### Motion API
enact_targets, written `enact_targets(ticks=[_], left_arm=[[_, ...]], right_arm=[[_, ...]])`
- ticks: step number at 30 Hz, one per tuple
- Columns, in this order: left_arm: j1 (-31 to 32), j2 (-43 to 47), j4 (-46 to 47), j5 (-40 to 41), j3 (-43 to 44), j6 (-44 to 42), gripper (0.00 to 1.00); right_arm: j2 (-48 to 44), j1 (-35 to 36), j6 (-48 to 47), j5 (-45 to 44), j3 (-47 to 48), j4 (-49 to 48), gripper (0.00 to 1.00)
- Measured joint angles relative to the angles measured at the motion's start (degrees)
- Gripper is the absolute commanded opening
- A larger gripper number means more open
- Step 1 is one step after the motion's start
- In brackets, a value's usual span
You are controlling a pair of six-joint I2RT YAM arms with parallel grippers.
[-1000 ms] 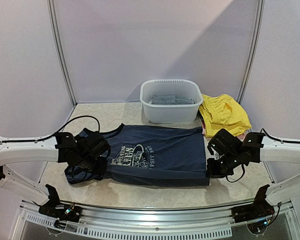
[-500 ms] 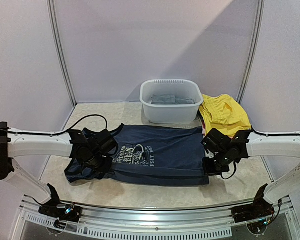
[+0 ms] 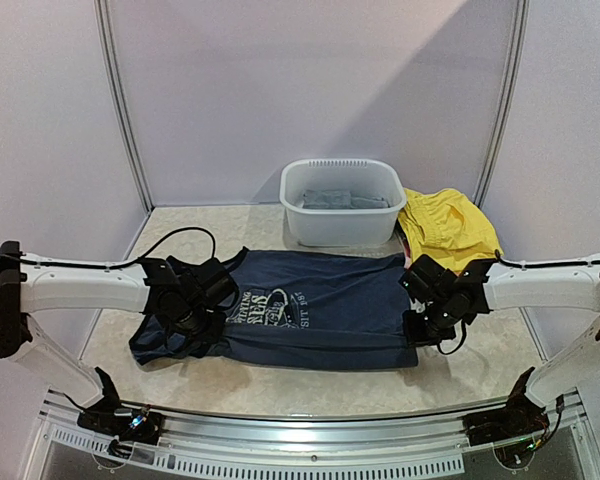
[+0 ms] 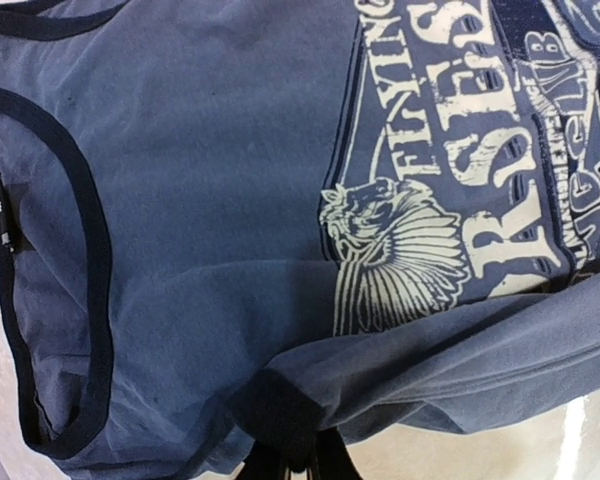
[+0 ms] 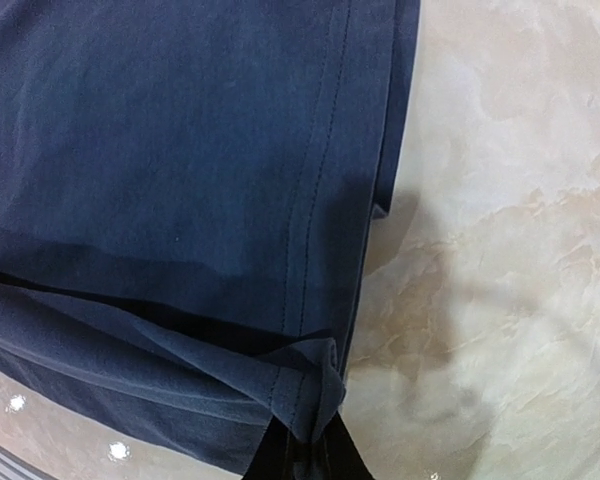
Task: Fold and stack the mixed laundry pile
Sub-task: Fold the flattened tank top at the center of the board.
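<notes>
The navy tank top is spread print-up on the desk between the two hands. Its strap-end edge is pinched in the closed left hand, and a bunched corner of the hem is clamped in the right hand. In both wrist views a flap of cloth is raised from the fingertips over the layer beneath. A first lengthwise fold is therefore judged to be begun but not finished.

Beyond the right hand a yellow garment is left crumpled, with a reddish scrap at its edge. A grey piece is seen inside the white basin, further off. No finished stack is visible on the desk, so most of the task is judged to remain.

The fingertips are visible at the bottom of both wrist views. The grey piece is largely hidden by the basin wall, and what kind of garment it is cannot be told.
</notes>
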State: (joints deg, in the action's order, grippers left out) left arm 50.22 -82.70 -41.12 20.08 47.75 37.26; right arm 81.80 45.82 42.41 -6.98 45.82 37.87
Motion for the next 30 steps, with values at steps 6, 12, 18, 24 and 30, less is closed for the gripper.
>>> enact_targets(ticks=[6, 12, 18, 24, 30], left_arm=[[-0.3, -0.2, 0.2, 2.4, -1.0, 1.9, 0.53], [-0.6, 2.5, 0.3, 6.3, -3.2, 4.0, 0.69], [0.8, 10.6, 2.3, 8.3, -5.0, 2.6, 0.51], [4.8, 10.9, 9.2, 3.5, -6.0, -2.1, 0.38], [5.1, 5.3, 14.2, 0.7, -6.0, -4.6, 0.35]], right_arm=[[1.4, -1.0, -0.5, -1.0, 0.9, -1.9, 0.57], [1.5, -2.6, -0.6, -2.9, 2.6, -3.3, 0.71], [-2.7, -3.1, -2.8, -0.4, 3.0, -5.2, 0.70], [-8.2, -2.5, -5.5, 8.5, 0.0, -12.3, 0.46], [-5.9, 1.4, -6.5, 12.3, -2.0, -14.8, 0.31]])
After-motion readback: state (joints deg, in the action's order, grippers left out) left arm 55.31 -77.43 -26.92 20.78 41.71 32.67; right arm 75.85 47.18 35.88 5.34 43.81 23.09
